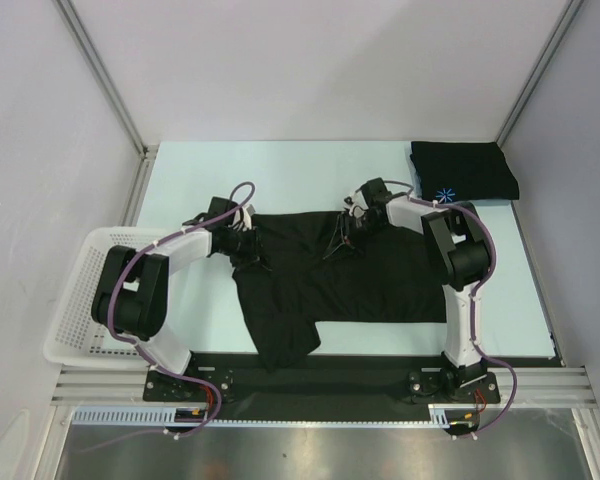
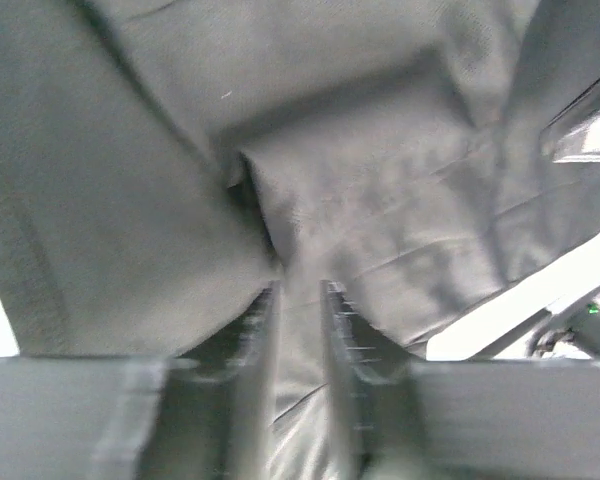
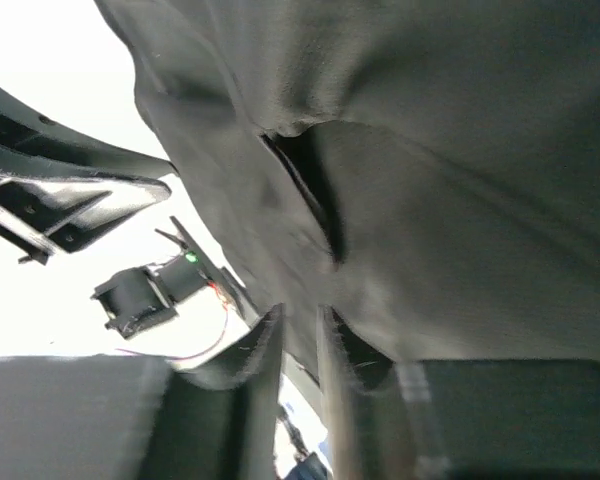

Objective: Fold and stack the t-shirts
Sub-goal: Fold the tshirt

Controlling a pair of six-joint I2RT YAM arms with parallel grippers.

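Note:
A black t-shirt (image 1: pixel 350 275) lies spread on the table, a sleeve hanging toward the front edge. My left gripper (image 1: pixel 246 243) is slightly open just above its left part; in the left wrist view the grey-looking cloth (image 2: pixel 360 200) runs beneath the fingers (image 2: pixel 255 340). My right gripper (image 1: pixel 352 226) is slightly open just above the shirt's middle; in the right wrist view the cloth (image 3: pixel 430 170) is beneath the fingers (image 3: pixel 265 350). A second black t-shirt (image 1: pixel 465 170), folded, with a light-blue starburst logo (image 1: pixel 443 196), lies at the back right corner.
A white mesh basket (image 1: pixel 85 300) stands at the table's left edge beside the left arm. Grey walls and metal posts enclose the table (image 1: pixel 280 170). The other arm shows in the right wrist view (image 3: pixel 60 190).

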